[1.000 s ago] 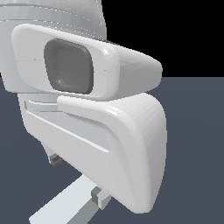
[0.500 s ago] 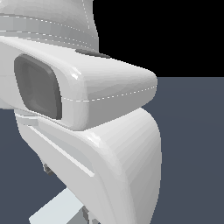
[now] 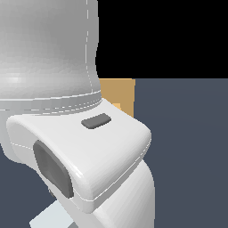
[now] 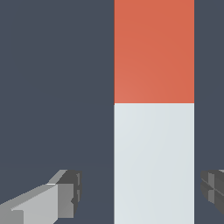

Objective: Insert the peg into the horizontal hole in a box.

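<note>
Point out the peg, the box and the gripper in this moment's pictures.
peg (image 4: 154, 131): wrist view, pale section just below the red-orange end.
box (image 3: 121, 92): exterior view, tan face showing behind the arm.
gripper (image 4: 142, 192): wrist view, midway between its fingertips.

Exterior view: arm fills near foreground, blocks most of scene. Box behind arm, partly hidden, only its exterior-view-right part showing past arm. Peg lies on counter below arm, at exterior view's left, mostly hidden.

Wrist view: peg lies flat on counter, between gripper fingers. One finger stands clear of peg on one side; other finger near opposite side, gap visible. Jaws spread, not touching peg.
</note>
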